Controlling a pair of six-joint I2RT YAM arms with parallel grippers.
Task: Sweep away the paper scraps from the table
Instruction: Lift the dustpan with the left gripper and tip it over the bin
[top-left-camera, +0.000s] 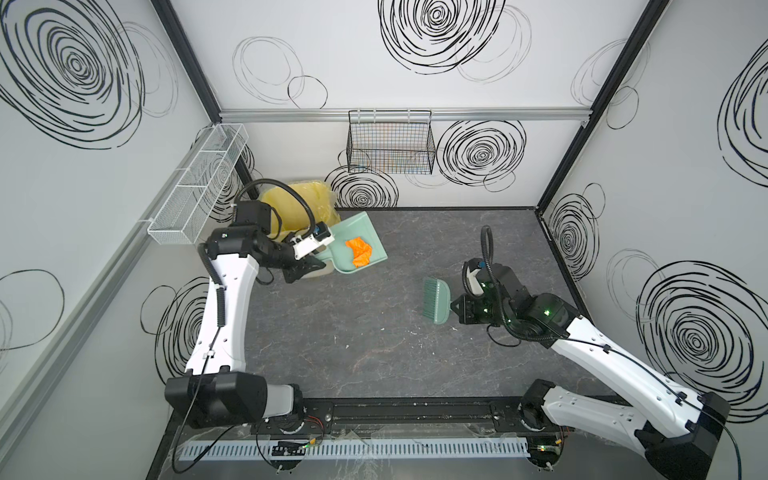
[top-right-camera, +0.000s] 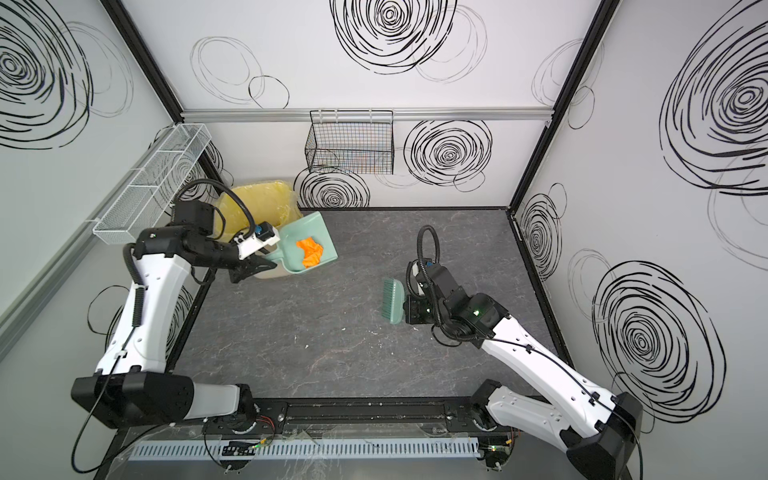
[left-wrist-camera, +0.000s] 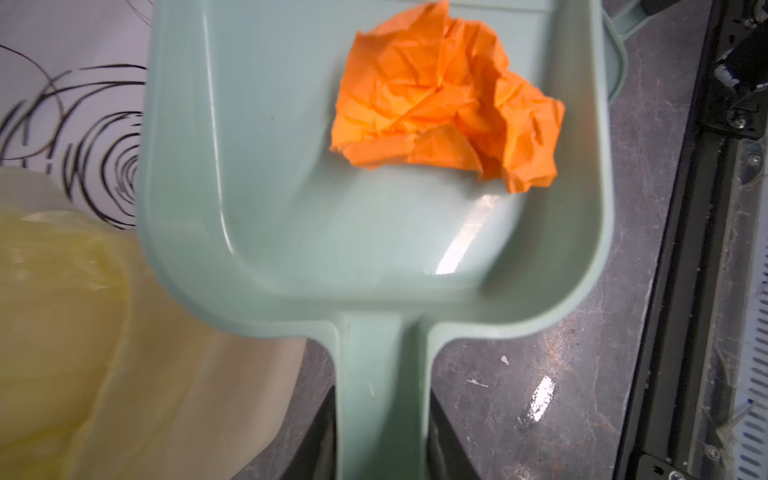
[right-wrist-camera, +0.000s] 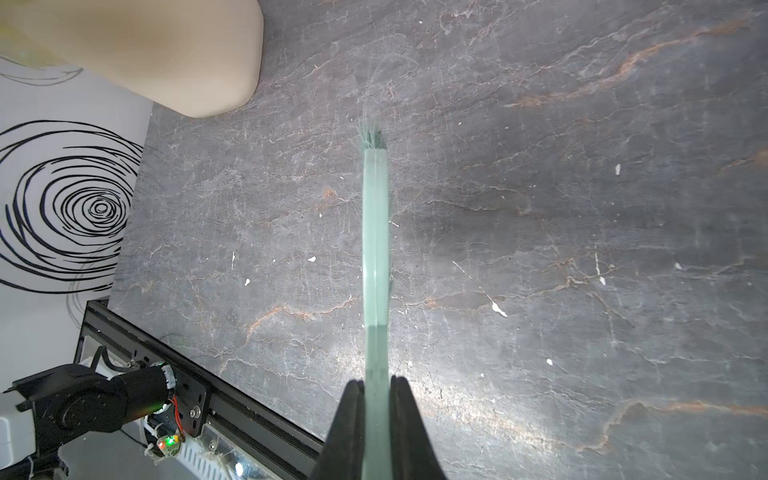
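Note:
A mint-green dustpan (top-left-camera: 353, 226) (top-right-camera: 307, 226) (left-wrist-camera: 270, 166) hangs raised at the back left of the table (top-left-camera: 374, 332) (top-right-camera: 332, 353), beside the bin. Crumpled bright orange paper scraps (top-left-camera: 360, 251) (top-right-camera: 311, 251) (left-wrist-camera: 444, 108) lie inside it. My left gripper (top-left-camera: 305, 268) (top-right-camera: 253, 266) (left-wrist-camera: 382, 415) is shut on the dustpan's handle. My right gripper (top-left-camera: 455, 309) (top-right-camera: 409, 309) (right-wrist-camera: 376, 386) is shut on the thin handle of a mint-green brush (top-left-camera: 436, 301) (top-right-camera: 392, 301) (right-wrist-camera: 376, 249), held at the right middle with its bristles pointing left.
A beige bin lined with a yellow bag (top-left-camera: 303, 203) (top-right-camera: 262, 203) (left-wrist-camera: 54, 311) stands in the back left corner. On the walls hang a black wire basket (top-left-camera: 390, 143) and a white mesh tray (top-left-camera: 195, 187). Tiny white flecks (right-wrist-camera: 498, 309) dot the table. A black frame (top-left-camera: 415, 409) runs along the front.

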